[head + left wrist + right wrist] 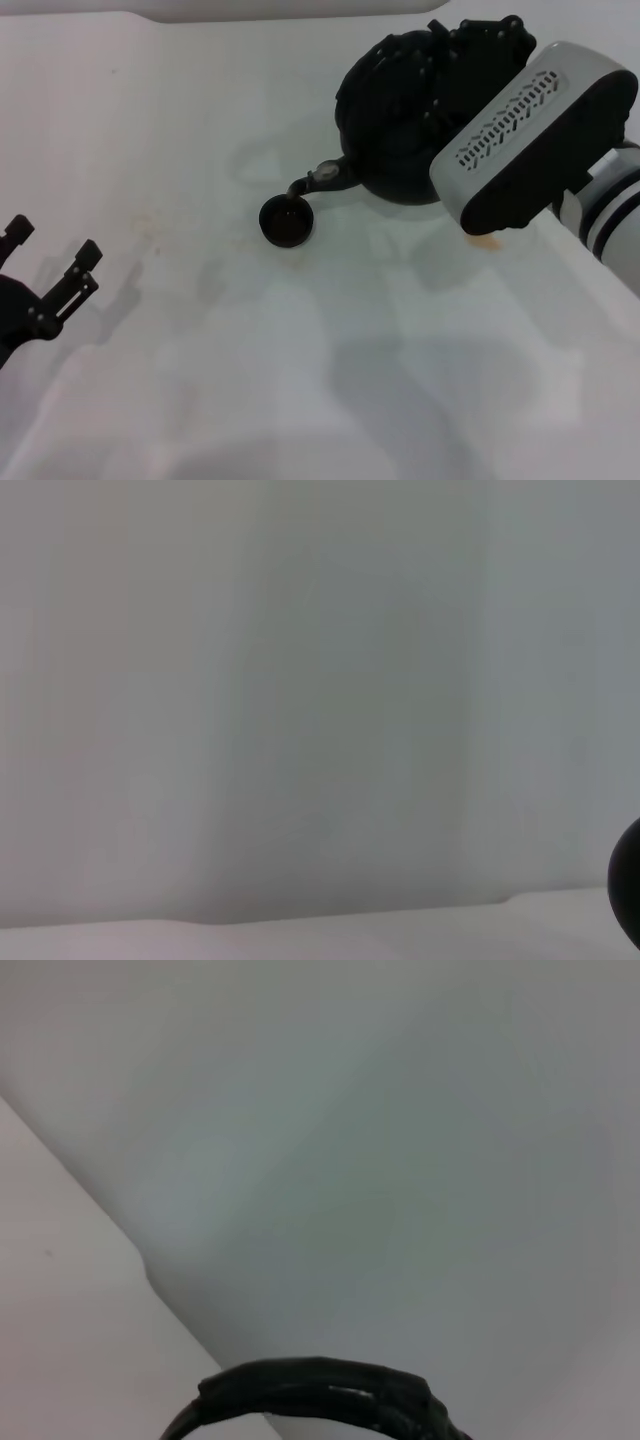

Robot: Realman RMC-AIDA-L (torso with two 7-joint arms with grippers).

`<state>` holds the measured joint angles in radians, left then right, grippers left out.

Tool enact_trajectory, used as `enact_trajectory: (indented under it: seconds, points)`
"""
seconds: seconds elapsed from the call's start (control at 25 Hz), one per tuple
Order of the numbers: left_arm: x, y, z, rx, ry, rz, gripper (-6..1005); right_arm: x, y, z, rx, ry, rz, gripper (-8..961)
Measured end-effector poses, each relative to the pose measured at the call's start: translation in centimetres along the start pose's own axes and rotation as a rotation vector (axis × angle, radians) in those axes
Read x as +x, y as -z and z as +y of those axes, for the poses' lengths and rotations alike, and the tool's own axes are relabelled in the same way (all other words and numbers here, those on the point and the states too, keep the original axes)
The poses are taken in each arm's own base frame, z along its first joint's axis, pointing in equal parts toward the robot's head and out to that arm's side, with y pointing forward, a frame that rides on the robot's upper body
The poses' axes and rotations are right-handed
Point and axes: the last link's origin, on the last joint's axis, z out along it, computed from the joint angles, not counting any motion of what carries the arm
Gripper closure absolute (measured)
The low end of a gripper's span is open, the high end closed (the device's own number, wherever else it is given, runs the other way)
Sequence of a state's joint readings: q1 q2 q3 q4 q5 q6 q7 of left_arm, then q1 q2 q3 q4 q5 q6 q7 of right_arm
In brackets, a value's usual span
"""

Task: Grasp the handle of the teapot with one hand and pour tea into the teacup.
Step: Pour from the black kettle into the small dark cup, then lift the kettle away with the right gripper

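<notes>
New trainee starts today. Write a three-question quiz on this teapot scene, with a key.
1. True or false: the teapot is tipped with its spout over the teacup.
2. Which claw is at the teapot?
A. left
B. right
3. Fill in: the left claw sits low at the table's ______ edge, fingers apart.

Key: 1 true; 2 B, the right claw is over the pot, with the handle at the bottom of its wrist view; 3 left.

The round matte-black teapot (pixel 395 120) is tipped toward the robot's left, its short spout (pixel 315 182) reaching just over the teacup (pixel 286 221). The small dark cup stands upright on the white table. The pot's black arched handle (pixel 320 1395) shows in the right wrist view.
</notes>
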<state>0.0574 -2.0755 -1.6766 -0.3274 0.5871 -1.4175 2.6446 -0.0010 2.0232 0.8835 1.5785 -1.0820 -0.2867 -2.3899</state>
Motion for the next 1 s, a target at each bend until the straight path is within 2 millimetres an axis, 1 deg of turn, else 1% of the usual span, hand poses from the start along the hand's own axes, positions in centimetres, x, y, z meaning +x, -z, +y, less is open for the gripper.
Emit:
enact_trajectory:
  seconds: [0.28,0.6,1.0]
  points:
    - [0.0,0.2,0.1,-0.002,0.003,0.002,137,0.4,-0.2,-0.4,0.034,0.028,0.031,845]
    - [0.0,0.1,0.1,-0.004,0.002,0.003,138,-0.2,0.3,0.9,0.045,0.092,0.045,845]
    - [0.0,0.1,0.1,-0.006,0.002,0.003,138,-0.7,0.6,1.6,0.048,0.101,0.049,845]
